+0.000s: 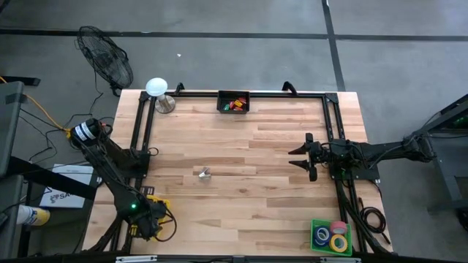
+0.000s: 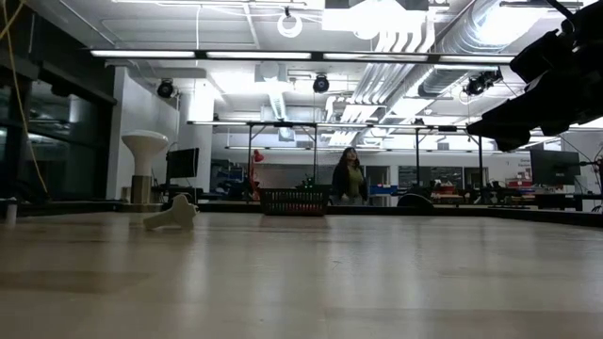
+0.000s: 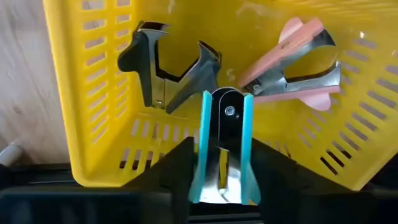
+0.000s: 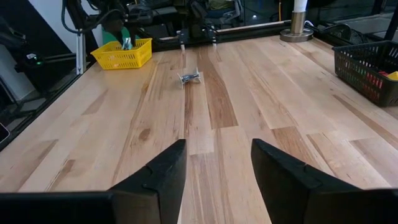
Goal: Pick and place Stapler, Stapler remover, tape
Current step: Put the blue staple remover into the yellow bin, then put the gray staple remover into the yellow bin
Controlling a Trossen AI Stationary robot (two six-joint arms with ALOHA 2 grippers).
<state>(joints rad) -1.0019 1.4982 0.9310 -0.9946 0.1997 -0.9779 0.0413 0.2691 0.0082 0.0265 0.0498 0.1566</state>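
My left hand [image 3: 224, 180] hangs over the yellow basket [image 3: 87, 112] at the near left corner of the worktop [image 1: 241, 197], its fingers pinched on a teal stapler remover [image 3: 225, 149] that points down into the basket. Two more removers lie inside on the basket floor: a black one [image 3: 168, 71] with its jaws open, and a pink one [image 3: 295, 59] beside it, apart from each other. Further right, on the bare middle of the worktop, a small silver stapler remover [image 1: 204, 173] lies alone, well apart from every basket; from my right wrist it shows far ahead [image 4: 189, 77]. At the far edge, a white round lamp-like stand [image 1: 157, 90] sits by the left post, and a black basket [image 1: 234, 101] holds red, yellow and green items I cannot tell apart. My right hand [image 4: 214, 168] hovers above the worktop on the right side, fingers spread with nothing between them. At the near right corner a green basket [image 1: 316, 223] holds the tape [image 1: 330, 237]: blue, yellow and pink rolls lying flat and touching. Beyond the worktop, a person [image 2: 350, 177] stands far back in the room.
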